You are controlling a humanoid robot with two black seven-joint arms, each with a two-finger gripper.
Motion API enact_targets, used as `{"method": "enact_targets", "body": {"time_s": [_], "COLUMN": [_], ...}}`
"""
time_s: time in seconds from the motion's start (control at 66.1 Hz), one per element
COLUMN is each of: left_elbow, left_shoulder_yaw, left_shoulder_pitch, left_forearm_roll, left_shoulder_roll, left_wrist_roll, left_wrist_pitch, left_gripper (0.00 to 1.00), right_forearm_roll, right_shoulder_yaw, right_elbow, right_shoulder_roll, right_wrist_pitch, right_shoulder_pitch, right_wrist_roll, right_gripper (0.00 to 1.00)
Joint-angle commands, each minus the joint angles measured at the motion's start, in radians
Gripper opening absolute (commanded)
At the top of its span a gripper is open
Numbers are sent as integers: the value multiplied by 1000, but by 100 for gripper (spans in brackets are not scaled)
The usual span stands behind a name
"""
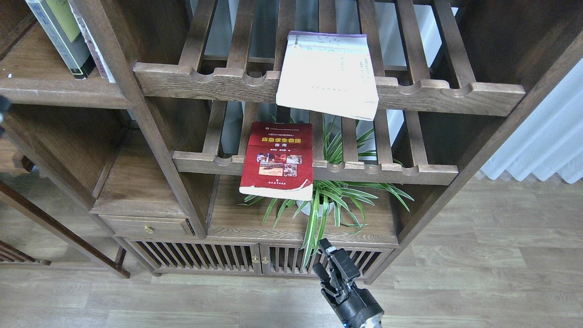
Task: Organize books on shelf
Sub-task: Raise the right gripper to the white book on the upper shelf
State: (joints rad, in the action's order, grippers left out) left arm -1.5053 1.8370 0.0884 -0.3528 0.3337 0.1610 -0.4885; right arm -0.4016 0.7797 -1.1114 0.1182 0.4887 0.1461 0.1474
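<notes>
The red book [278,157] with small photos and a yellow title lies flat on the lower slatted rack, overhanging its front rail. The cream-white book [328,75] with a purple edge lies flat on the upper slatted rack, also overhanging. The black book [63,32] with a yellow-green panel stands leaning on the solid plank shelf [50,89] at top left, next to a pale book. My right gripper [324,260] is low in front of the cabinet's bottom doors, open and empty, well below the red book. My left gripper shows only as a dark sliver at the left edge.
A spider plant in a white pot [319,207] stands on the lower board under the red book. A drawer with a brass knob [148,229] is at lower left. A dark sliver [2,109] sits at the left edge. A pale curtain [542,146] hangs at the right.
</notes>
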Motion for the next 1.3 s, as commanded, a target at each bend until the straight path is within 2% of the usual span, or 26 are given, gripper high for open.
{"method": "enact_targets", "body": {"time_s": [0.0,0.257,0.545,1.06,1.287], "left_elbow": [4,17,43,70,74], "left_shoulder_yaw": [-4,-4,-5,-5,-5], "left_shoulder_pitch": [33,88,110,110,106], "left_forearm_roll": [0,0,0,0,0], "left_shoulder_roll": [-9,-12,-24,-25,-25], "left_wrist_roll": [0,-1,-1,-1,-1], "left_wrist_pitch": [0,0,0,0,0], "left_gripper": [100,100,100,100,100], "right_forearm_roll": [0,-9,-9,46,106], "right_shoulder_yaw": [4,90,228,228,228], "right_elbow": [-62,-220,-271,-424,-439], "right_shoulder_roll": [80,187,190,209,192], "right_wrist_pitch": [0,0,0,0,0], "right_shoulder_pitch": [1,-3,-65,-86,-94], "right_wrist_roll": [0,1,0,-8,-11], "right_gripper": [99,98,98,99,99]}}
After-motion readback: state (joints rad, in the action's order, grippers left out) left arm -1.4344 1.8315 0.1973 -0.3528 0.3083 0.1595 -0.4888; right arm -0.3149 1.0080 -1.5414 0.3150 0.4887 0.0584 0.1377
